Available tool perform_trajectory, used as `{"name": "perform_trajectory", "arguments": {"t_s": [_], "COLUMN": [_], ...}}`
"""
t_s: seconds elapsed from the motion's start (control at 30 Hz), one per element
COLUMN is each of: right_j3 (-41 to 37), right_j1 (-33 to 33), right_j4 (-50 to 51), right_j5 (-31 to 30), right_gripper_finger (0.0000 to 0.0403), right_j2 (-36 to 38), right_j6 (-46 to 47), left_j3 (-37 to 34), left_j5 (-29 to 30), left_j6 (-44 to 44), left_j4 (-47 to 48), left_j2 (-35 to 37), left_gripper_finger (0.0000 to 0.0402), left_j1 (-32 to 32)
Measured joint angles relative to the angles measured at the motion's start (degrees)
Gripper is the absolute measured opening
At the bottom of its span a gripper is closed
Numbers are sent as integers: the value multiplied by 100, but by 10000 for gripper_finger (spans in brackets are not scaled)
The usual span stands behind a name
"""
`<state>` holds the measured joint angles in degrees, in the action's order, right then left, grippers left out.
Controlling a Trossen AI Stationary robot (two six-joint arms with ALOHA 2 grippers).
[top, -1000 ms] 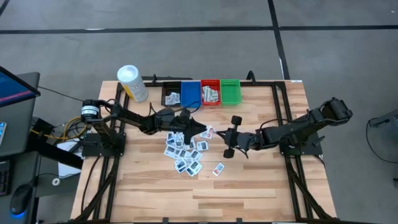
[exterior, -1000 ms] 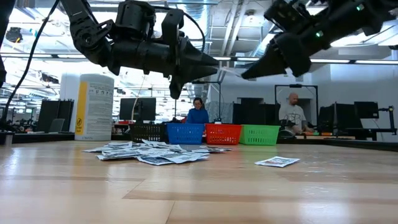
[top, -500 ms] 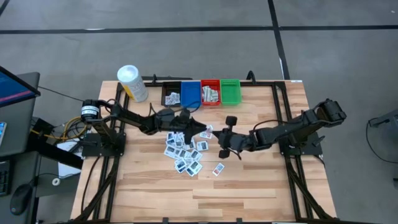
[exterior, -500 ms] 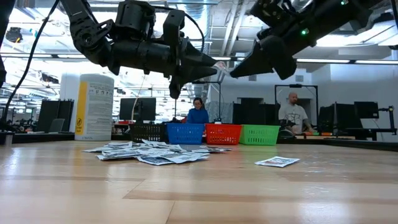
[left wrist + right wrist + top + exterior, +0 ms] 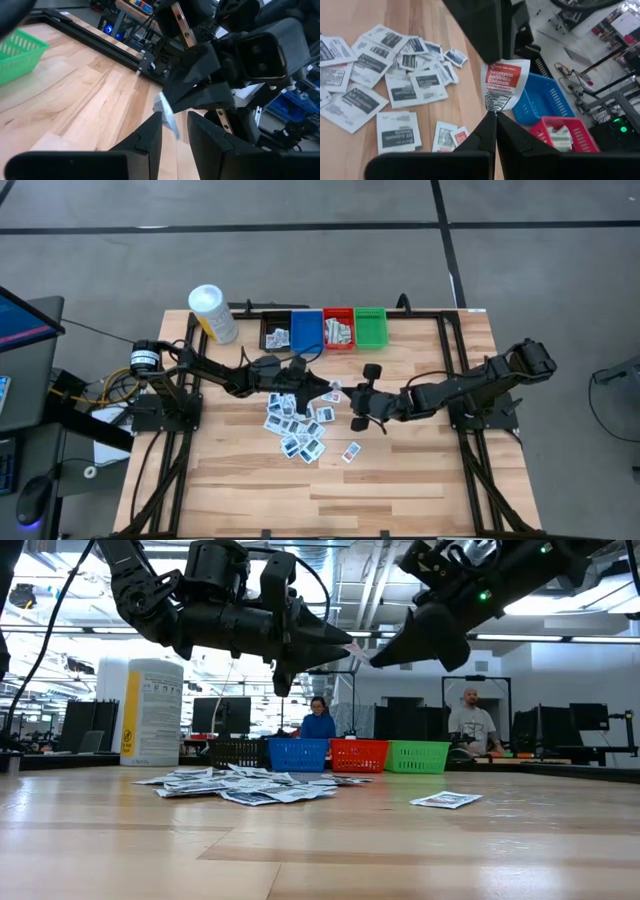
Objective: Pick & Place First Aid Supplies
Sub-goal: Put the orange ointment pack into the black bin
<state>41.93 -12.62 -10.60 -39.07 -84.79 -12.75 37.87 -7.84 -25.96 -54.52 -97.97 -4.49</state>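
Left gripper (image 5: 345,643): raised above the middle of the table (image 5: 420,470), fingers part-way apart around one end of a single packet (image 5: 504,80). In the left wrist view the packet (image 5: 166,111) stands edge-on between the two dark fingers (image 5: 150,135).

Right gripper (image 5: 372,655): raised opposite the left one, tip to tip with it, fingers pressed together on the other end of the same packet. In the right wrist view the fingertips (image 5: 490,125) pinch its crimped lower edge.

Held packet: small, flat, white, with a red panel carrying white lettering and fine dark print below. It hangs in the air between both grippers, clear of the table.

Loose pile of packets (image 5: 295,425): white with dark marks, spread flat and overlapping on the table, left of centre, beneath the left gripper. One stray packet (image 5: 351,451) lies apart, nearer the front edge.

Bins: black (image 5: 274,332), blue (image 5: 306,330), red (image 5: 338,328) and green (image 5: 370,326), in a row along the back edge. The black and red ones hold packets.

Yellow container (image 5: 212,313): white-capped, at the back left corner.
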Motion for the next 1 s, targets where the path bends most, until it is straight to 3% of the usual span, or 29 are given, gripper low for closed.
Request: {"name": "perform_trajectory", "arguments": {"t_s": [0.53, 0.83, 1.0], "right_j3": [0, 0, 0], "right_j1": [-7, -9, -9], "right_j4": [-140, 18, 88], "right_j5": [17, 20, 20], "right_gripper_finger": [0, 0, 0], "right_j2": [1, 7, 7], "right_j6": [-133, -129, -123], "left_j3": [0, 0, 0], "left_j5": [314, 341, 408], "left_j6": [68, 371, 455], "left_j4": [2, 11, 72], "left_j2": [0, 0, 0], "left_gripper_finger": [89, 9, 7], "left_j1": [-7, -7, -4]}}
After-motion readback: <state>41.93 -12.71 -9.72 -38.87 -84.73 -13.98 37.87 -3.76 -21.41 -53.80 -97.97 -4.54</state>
